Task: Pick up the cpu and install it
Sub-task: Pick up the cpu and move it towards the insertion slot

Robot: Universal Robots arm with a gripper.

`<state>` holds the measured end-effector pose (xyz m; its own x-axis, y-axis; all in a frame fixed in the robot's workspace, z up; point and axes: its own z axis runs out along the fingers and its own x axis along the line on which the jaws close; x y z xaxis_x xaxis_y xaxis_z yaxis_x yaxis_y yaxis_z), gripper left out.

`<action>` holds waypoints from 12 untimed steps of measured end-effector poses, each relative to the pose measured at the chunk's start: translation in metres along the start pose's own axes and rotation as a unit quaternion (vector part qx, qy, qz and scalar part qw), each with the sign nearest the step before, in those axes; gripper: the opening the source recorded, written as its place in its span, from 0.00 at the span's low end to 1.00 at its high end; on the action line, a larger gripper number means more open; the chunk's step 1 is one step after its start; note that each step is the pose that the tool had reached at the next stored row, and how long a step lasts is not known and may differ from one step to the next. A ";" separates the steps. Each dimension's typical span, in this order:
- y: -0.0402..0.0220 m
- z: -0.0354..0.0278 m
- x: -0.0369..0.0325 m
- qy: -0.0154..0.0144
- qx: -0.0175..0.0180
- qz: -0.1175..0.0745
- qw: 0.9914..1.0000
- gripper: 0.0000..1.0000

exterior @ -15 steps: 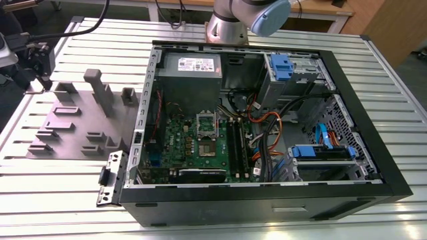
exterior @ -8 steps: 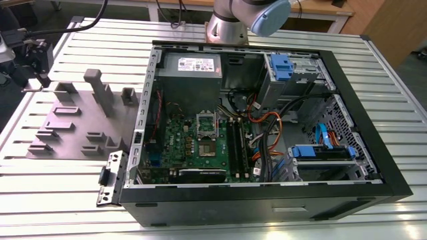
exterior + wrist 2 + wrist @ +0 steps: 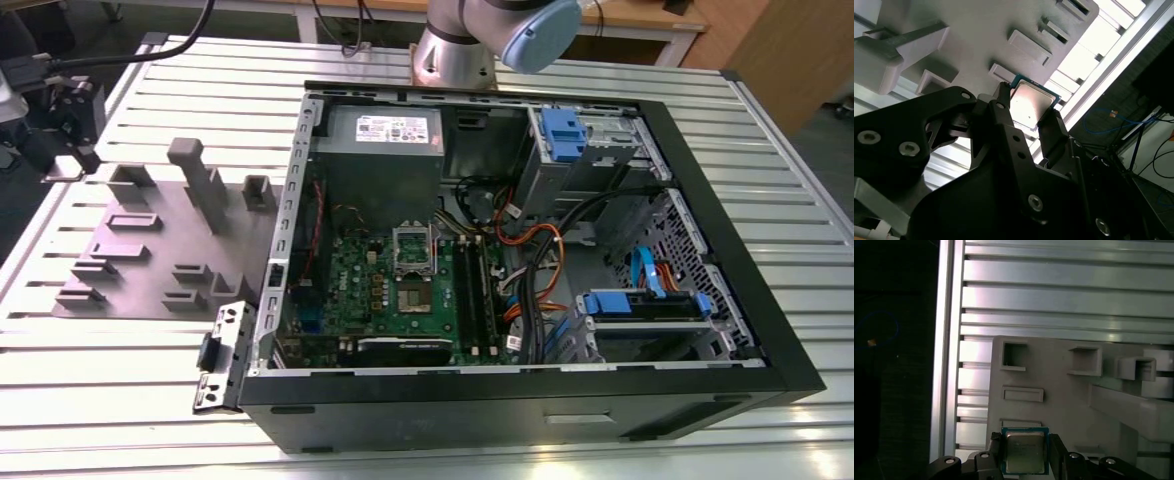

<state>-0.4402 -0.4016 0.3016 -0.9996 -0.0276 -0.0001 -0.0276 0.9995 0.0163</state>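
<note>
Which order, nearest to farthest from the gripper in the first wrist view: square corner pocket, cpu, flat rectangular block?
1. cpu, between the fingers.
2. flat rectangular block, on the grey plate beyond the cpu.
3. square corner pocket, at that plate's corner.

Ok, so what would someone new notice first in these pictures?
Probably the open computer case lying on the slatted metal table, its green board exposed, with a grey tray of plastic blocks at the exterior view's left. In the first wrist view, the black claw grips a small silver chip by its edges, at that grey tray.
</note>
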 end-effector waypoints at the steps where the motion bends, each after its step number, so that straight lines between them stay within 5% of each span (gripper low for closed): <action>1: 0.0000 -0.0004 0.0000 0.000 0.000 0.000 1.000 0.47; 12: 0.0001 -0.0056 0.0000 0.000 0.000 0.000 1.000 0.47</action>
<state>-0.4402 -0.4016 0.3072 -0.9996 -0.0276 -0.0002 -0.0276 0.9995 0.0164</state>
